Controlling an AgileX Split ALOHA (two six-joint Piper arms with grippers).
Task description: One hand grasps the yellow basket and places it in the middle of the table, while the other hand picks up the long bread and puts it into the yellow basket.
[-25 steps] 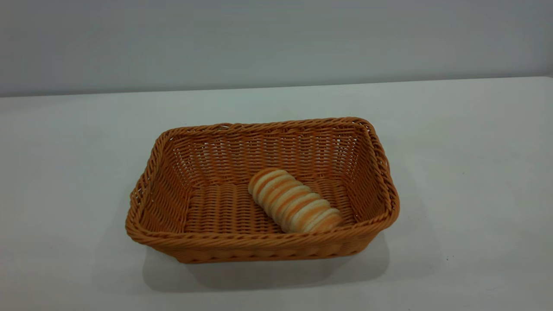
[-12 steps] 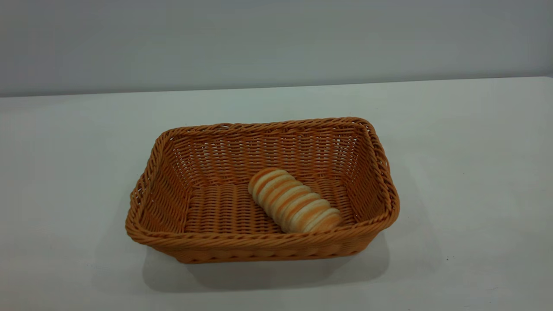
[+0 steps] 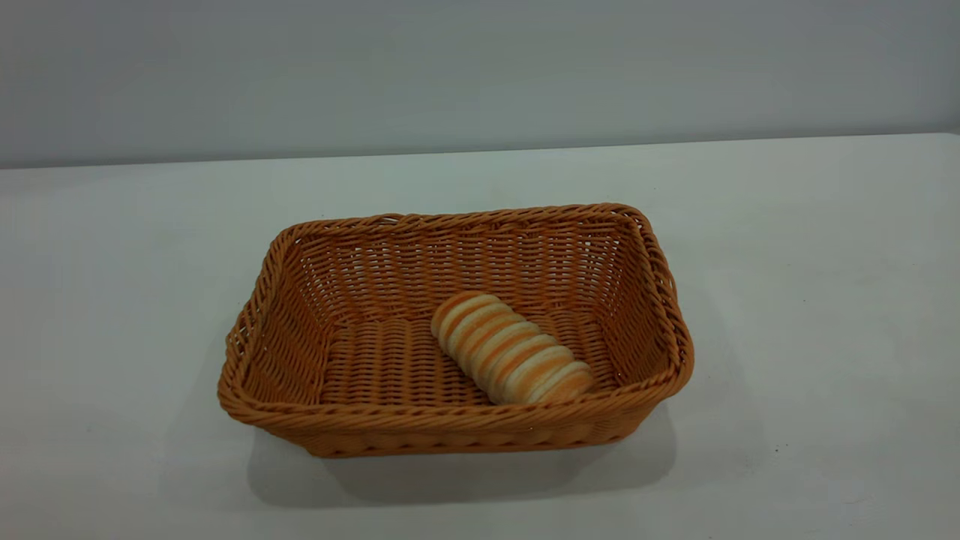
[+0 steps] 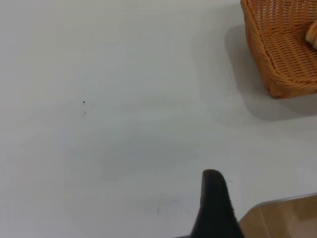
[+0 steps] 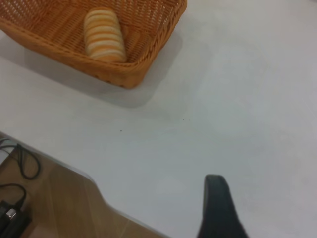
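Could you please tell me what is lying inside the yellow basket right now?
Only the long bread lies inside the yellow basket, slanted on its woven floor toward the right end. The floor directly under the loaf is covered.

The basket [image 3: 455,420], a rectangular orange-tan wicker tray with a braided rim and sloping sides, sits upright in the middle of the white tabletop [image 3: 810,285]. Inside it the bread [image 3: 511,348], a small striped golden-and-cream loaf, lies diagonally on the woven floor toward the right end.
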